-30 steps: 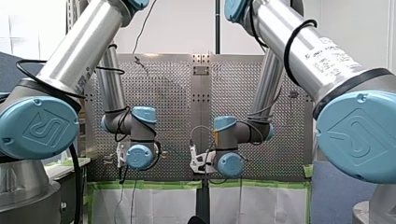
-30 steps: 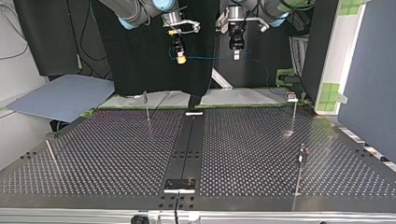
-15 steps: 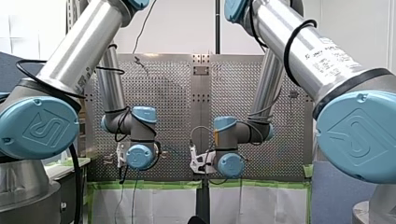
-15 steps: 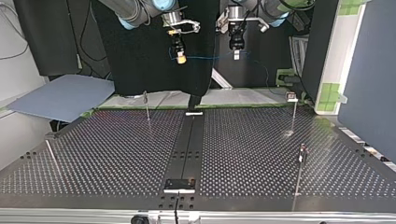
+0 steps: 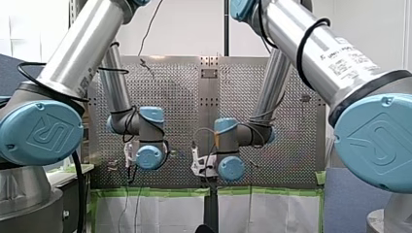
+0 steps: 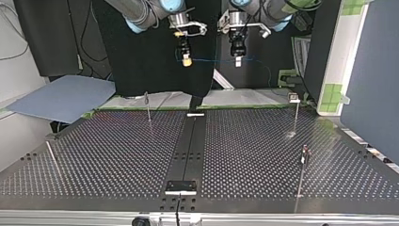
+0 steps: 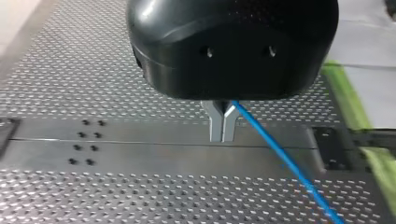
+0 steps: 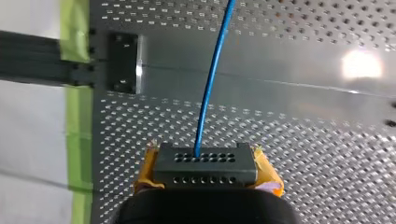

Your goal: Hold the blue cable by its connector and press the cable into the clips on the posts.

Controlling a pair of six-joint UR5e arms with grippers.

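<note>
Both grippers hang high above the far edge of the perforated table (image 6: 117, 155). A thin blue cable (image 6: 211, 60) runs level between them. My right gripper (image 6: 187, 60), with yellow pads, is shut on the cable's dark connector block (image 8: 205, 164); the blue cable (image 8: 212, 79) leaves the block and runs ahead over the plate. My left gripper (image 7: 222, 126) has its metal fingers shut on the blue cable (image 7: 280, 158), which trails off to one side. Thin posts with clips stand on the table: two (image 6: 148, 107) at the top view's left, two (image 6: 295, 113) (image 6: 303, 162) at its right.
A black rail (image 6: 188, 146) runs down the table's middle with a small block (image 6: 180, 186) at its near end. One of the clip posts stands at the top view's far left. Green tape (image 8: 77, 116) lines the table's edge, and a blue sheet (image 6: 61, 96) lies beyond it.
My right gripper has shifted toward my left one with the connector, shortening the cable span between them. Both grippers sit slightly lower in the top view.
</note>
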